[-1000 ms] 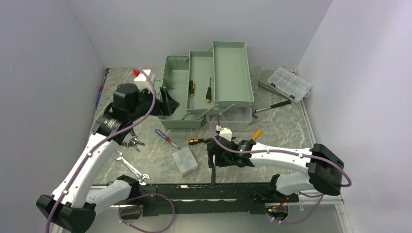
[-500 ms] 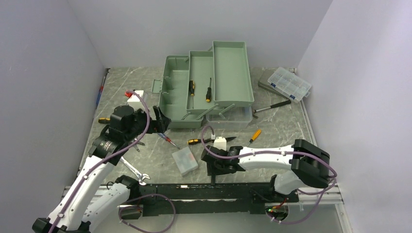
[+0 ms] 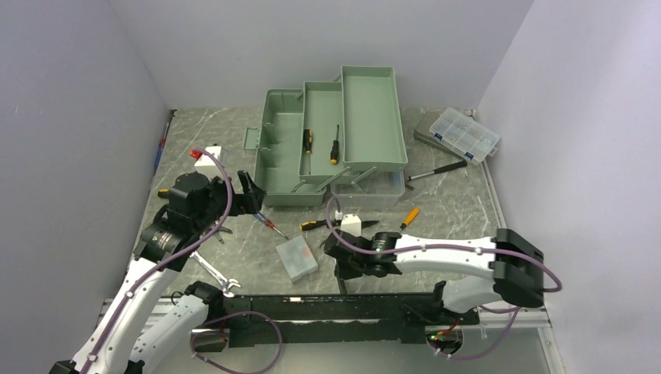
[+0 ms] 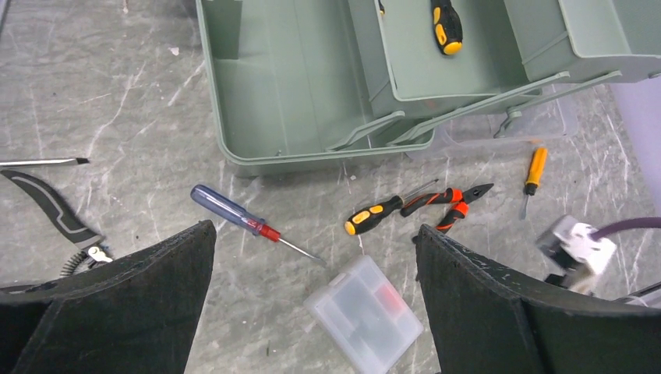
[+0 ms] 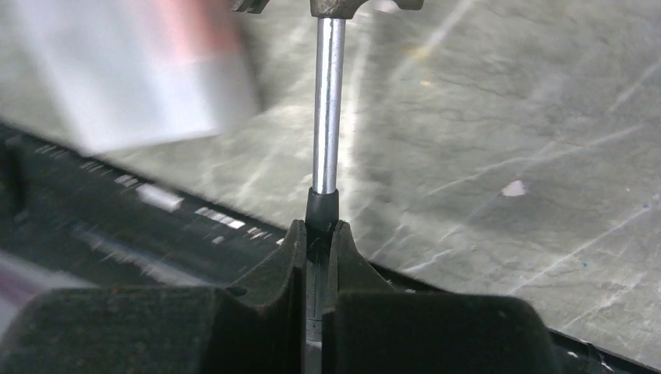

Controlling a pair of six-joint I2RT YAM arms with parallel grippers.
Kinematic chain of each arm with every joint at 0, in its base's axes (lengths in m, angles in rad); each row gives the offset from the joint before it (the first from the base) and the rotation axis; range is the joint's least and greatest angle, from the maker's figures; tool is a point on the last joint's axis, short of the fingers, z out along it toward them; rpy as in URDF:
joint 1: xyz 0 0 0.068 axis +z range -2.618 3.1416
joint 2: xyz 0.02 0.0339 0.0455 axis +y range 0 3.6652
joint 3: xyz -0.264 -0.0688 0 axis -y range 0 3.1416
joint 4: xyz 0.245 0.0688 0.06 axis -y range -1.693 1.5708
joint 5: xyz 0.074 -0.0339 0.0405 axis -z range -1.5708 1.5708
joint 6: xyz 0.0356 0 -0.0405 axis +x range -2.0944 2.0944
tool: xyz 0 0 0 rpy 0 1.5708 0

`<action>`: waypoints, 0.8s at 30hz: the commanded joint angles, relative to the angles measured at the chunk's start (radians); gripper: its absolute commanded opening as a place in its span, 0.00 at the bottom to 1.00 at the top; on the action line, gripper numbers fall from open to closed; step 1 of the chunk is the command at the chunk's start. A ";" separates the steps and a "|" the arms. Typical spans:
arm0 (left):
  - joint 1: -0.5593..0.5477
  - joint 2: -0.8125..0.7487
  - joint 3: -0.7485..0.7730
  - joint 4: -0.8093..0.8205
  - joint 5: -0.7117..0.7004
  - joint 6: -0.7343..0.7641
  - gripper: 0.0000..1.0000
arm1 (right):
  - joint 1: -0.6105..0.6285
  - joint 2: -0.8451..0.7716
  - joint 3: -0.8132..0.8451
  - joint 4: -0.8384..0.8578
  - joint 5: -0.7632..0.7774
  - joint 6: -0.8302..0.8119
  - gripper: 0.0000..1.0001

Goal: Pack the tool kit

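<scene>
Found the toolbox (image 3: 331, 136) standing at the middle of the table's (image 3: 460, 206) far edge, trays folded out and stepped up toward the right, exactly as a second before. Counted two screwdrivers (image 3: 307, 142) lying in the middle tray, unmoved.

Saw the right gripper (image 5: 319, 227) low by the table's near edge, pinched tight on the black handle of a metal-shafted tool (image 5: 327, 101), with the bright shaft reaching out beyond the fingertips. Had stood parted a second before; had since closed on that handle. Could not make out the tool's head, cut off at the top of the right wrist view.

Saw the left gripper (image 4: 313, 228) spread wide and holding nothing, hovering over the table's left half, a little nearer than the toolbox's near left corner. Had been up against the toolbox's left end a second before, hiding the latch (image 3: 251, 139) there; had since drawn back toward the near left corner, leaving the latch uncovered.

Noted under the left gripper a blue-handled screwdriver (image 4: 234, 212), then toward the right a black-and-orange screwdriver (image 4: 374, 216) right against a pair of pliers (image 4: 450, 202), then a small orange screwdriver (image 4: 532, 173), all on the table just nearer than the toolbox. Noted a small clear case (image 3: 296, 259) toward the near edge beside the right gripper, a wrench (image 3: 210, 269) toward the near left corner, and a clear organizer (image 3: 465, 134) with a hammer (image 3: 436, 169) by the far right corner. Found none of these shifted.
</scene>
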 commanded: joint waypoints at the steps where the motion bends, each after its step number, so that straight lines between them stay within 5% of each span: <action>1: -0.004 -0.032 0.057 -0.024 -0.038 0.013 0.99 | 0.006 -0.122 0.119 0.004 -0.088 -0.180 0.00; 6: -0.003 -0.056 0.072 -0.032 -0.047 0.018 0.99 | 0.004 -0.169 0.275 -0.063 -0.193 -0.322 0.00; 12: -0.003 -0.061 0.085 -0.044 -0.051 0.018 0.99 | -0.046 -0.189 0.486 -0.157 -0.117 -0.439 0.00; 19: -0.003 -0.045 0.069 -0.027 -0.024 0.008 0.99 | -0.405 -0.175 0.622 -0.137 -0.199 -0.536 0.00; 24: -0.003 -0.024 0.034 0.010 0.062 0.016 0.99 | -0.579 -0.060 0.780 -0.200 -0.094 -0.650 0.00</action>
